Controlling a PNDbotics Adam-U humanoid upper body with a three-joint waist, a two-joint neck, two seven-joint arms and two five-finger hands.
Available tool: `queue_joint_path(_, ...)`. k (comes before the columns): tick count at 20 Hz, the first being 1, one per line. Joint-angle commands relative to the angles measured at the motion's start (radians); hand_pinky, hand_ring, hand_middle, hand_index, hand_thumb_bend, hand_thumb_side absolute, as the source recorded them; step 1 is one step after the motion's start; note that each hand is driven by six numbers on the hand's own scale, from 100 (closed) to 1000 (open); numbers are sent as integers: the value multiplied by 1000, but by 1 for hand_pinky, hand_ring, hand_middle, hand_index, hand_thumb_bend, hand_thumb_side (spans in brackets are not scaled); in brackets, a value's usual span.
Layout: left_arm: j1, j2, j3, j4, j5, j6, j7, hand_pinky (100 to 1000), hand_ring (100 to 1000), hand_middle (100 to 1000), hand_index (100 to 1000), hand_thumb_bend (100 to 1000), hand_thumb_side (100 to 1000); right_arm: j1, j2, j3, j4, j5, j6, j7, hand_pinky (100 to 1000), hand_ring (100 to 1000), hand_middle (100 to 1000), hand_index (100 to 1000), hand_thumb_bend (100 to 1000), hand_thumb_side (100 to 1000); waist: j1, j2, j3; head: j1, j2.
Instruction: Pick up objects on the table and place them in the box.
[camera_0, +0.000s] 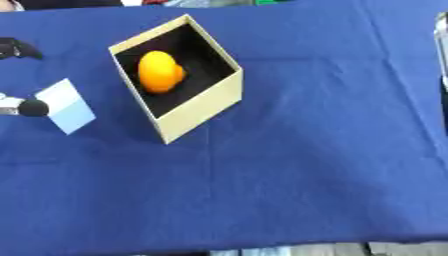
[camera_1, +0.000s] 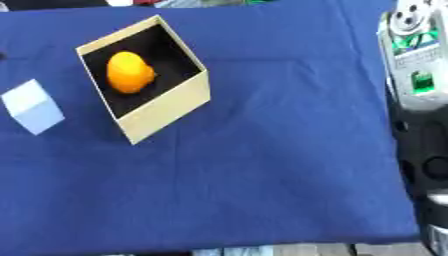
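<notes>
An open cardboard box (camera_0: 199, 109) with a black inside stands on the blue cloth, left of centre. An orange rounded object (camera_0: 159, 71) lies inside it. A pale white-blue cube (camera_0: 66, 105) sits left of the box, turned askew. Only part of my left hand (camera_0: 28, 107) shows at the left edge. One black fingertip hovers above the cube, not touching it, and another finger (camera_0: 17, 48) stays well apart, higher up. My right arm (camera_1: 418, 75), silver and black, runs down the right edge. Its hand is out of view.
The blue tablecloth (camera_0: 306, 165) covers the table. Its near edge (camera_0: 289, 246) runs along the bottom of the view. The right arm stands over the right side of the cloth.
</notes>
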Motion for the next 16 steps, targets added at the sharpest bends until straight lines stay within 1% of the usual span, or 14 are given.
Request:
queue_joint_path(1,-23,33,-11,41,-19,12,6,957,922,893,941,1000,1000,-11,-16,-3,-24,-7,-1,3,905,1000,835,964,100,701,4,-20,5,-7,3)
queue_joint_path(7,-31,20,-34,107,-25,15,-7,969,926,896,942,1000,1000,-3,-11,-2,-31,-5,-3,7,906,1000,834,963,100,701,11,-23,10,-11,2)
queue_joint_path(11,-38,15,-36,120,-39,7,-25,973,931,895,942,1000,1000,2,-8,-3,-34,-6,-4,11,906,1000,835,964,100,703,13,-24,9,-10,1)
queue_joint_path(12,-39,14,-37,123,-42,5,-29,976,933,894,944,1000,950,2,-8,-4,-35,-7,-4,12,907,1000,835,965,100,704,13,-24,9,-10,1)
queue_joint_path(13,-40,13,-38,127,-44,1,-36,978,936,896,947,1000,934,3,-7,-4,-36,-6,-3,12,907,1000,835,965,100,704,14,-24,9,-9,1)
queue_joint_path(16,-41,11,-40,130,-45,-20,-66,987,943,902,960,956,870,5,-5,-5,-37,-6,-2,13,907,1000,835,966,100,704,15,-24,9,-9,1)
